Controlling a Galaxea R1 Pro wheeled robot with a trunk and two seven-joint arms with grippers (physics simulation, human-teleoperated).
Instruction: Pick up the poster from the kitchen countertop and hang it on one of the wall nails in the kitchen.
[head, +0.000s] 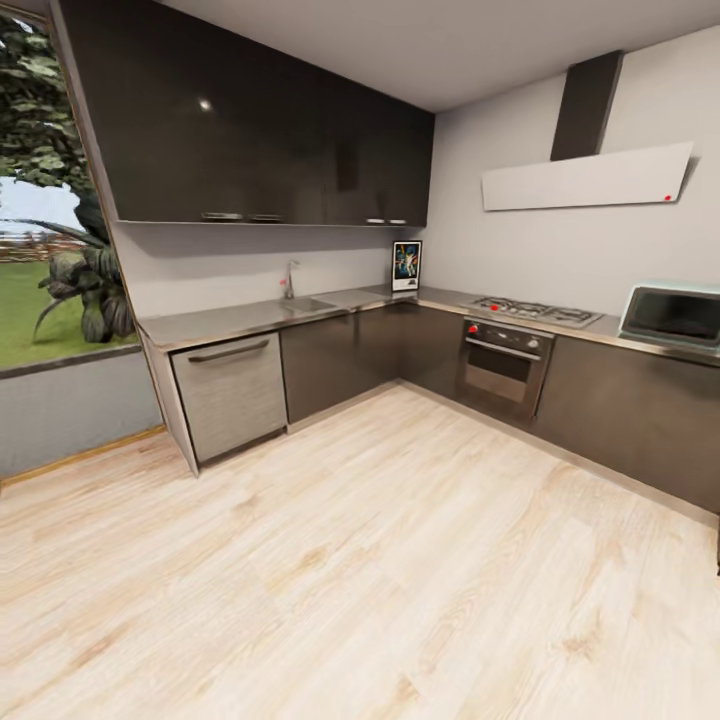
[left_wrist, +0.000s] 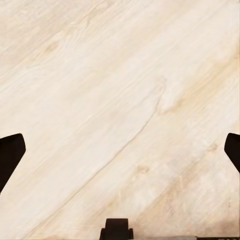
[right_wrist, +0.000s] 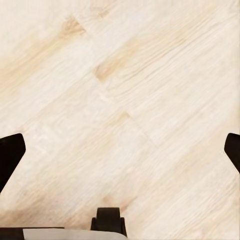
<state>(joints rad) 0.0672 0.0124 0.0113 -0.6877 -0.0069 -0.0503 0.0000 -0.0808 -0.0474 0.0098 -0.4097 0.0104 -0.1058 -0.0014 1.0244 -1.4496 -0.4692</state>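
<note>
The poster (head: 407, 266) stood upright in the far corner of the countertop (head: 250, 318), leaning on the wall, well ahead across the floor (head: 350, 560). Both grippers (left_wrist: 120, 150) (right_wrist: 120, 150) hung over floorboards, fingers spread wide, neither arm clearly nearer.

- Poster (head: 406, 266): dark blue picture with colourful figures, white border, thin black frame.
- Kitchen countertop (head: 250, 318): pale grey.
- Cabinet fronts (head: 340, 360): dark brown-black.
- Floor (head: 360, 560): pale wood planks, tan grain streaks beneath both grippers.
- Microwave (head: 672, 315): pale mint casing, dark door.
</note>
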